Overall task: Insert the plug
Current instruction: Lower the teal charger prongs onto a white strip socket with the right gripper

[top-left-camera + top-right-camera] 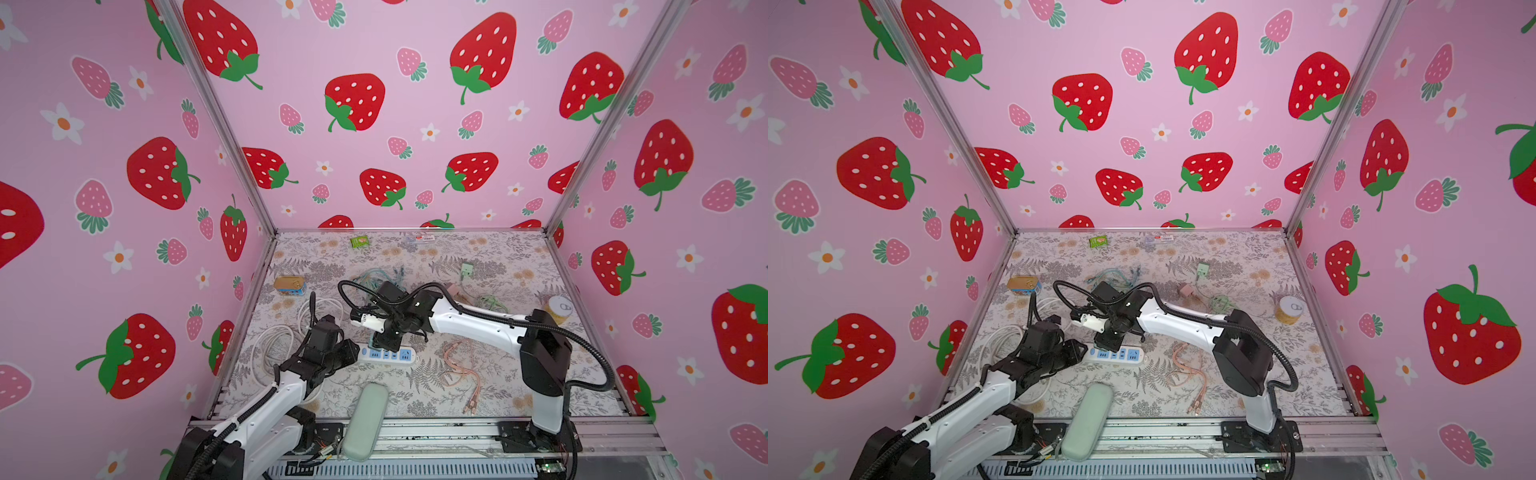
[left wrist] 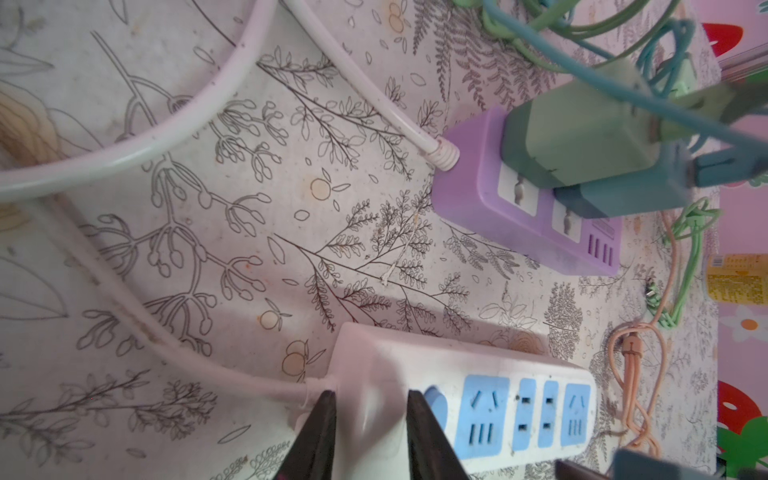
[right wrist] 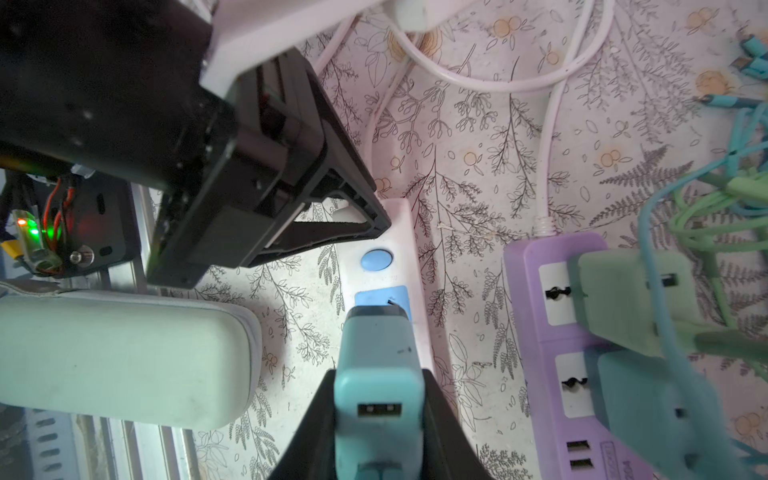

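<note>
The plug, a light teal USB charger, is held in my right gripper, which is shut on its sides. Its front end sits over the blue socket nearest the round blue button of the white power strip. The prongs are hidden. In both top views my right gripper points down at the strip. My left gripper is shut on the strip's cable end, one finger on each side.
A purple power strip with green and teal chargers plugged in lies just beyond the white one. A mint case lies at the front edge. White cable loops lie left and orange cables right. Two cans stand further back.
</note>
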`<action>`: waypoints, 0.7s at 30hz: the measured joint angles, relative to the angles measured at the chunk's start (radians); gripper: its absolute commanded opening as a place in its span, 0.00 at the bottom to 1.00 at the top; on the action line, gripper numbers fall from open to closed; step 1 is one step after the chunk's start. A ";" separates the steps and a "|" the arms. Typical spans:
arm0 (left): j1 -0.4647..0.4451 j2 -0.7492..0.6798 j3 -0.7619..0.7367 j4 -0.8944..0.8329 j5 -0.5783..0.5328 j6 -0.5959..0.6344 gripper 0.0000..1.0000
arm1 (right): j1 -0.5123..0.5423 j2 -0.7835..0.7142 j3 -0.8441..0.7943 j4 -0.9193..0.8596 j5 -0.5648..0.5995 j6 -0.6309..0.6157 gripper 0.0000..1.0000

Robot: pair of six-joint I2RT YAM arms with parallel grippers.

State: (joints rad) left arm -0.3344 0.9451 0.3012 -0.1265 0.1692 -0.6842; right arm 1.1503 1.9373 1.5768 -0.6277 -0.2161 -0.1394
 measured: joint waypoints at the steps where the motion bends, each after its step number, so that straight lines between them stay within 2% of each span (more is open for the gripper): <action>1: 0.001 0.000 -0.001 0.002 0.000 0.000 0.30 | 0.003 0.007 0.000 -0.004 0.000 -0.002 0.17; 21: 0.005 0.011 -0.011 0.033 0.005 0.002 0.28 | 0.019 0.072 0.044 -0.047 0.021 -0.038 0.17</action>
State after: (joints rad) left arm -0.3298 0.9562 0.2901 -0.0933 0.1741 -0.6819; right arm 1.1698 2.0090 1.6207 -0.6743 -0.1955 -0.1776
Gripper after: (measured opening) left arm 0.283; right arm 0.293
